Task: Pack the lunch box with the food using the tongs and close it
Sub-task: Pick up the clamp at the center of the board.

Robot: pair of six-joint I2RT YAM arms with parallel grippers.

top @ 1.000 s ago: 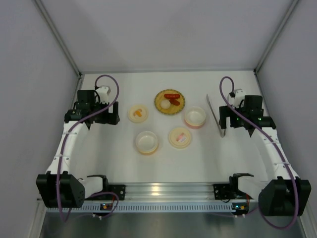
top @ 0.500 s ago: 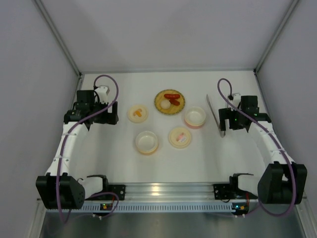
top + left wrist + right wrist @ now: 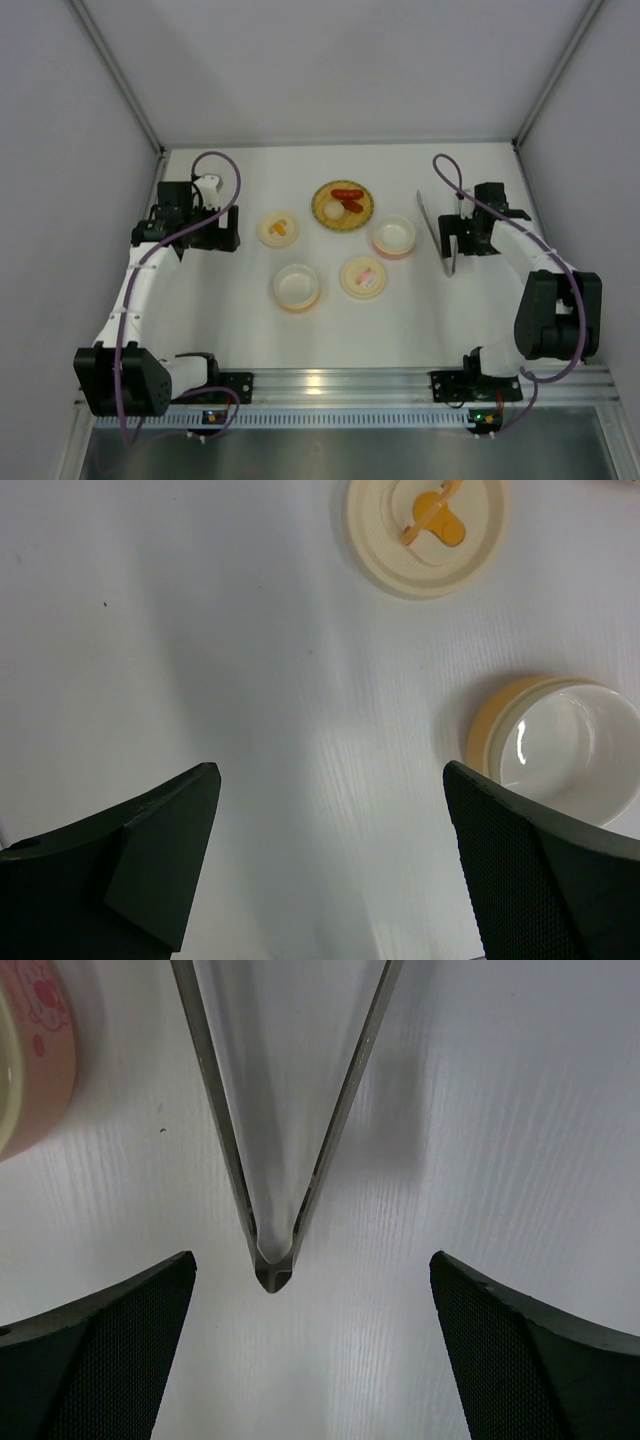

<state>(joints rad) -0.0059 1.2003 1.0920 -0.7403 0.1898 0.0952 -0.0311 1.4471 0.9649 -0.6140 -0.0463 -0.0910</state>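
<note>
Silver tongs [image 3: 272,1268] lying flat, food [image 3: 347,199] on plate [image 3: 338,225]

— Is anything crowding the right claw [image 3: 311,1265]?
— Hardly: bare bench [image 3: 520,1110] is lying on both sides of the tongs [image 3: 272,1270] (their joined end is pointing between the spread fingers [image 3: 90,1360]), with the pink bowl [image 3: 30,1050] standing off to one side.
— And the left claw [image 3: 330,775]?
— It is hanging over open bench; a lid is sitting nearest to it, an orange bowl [image 3: 560,745] farther off.
</note>
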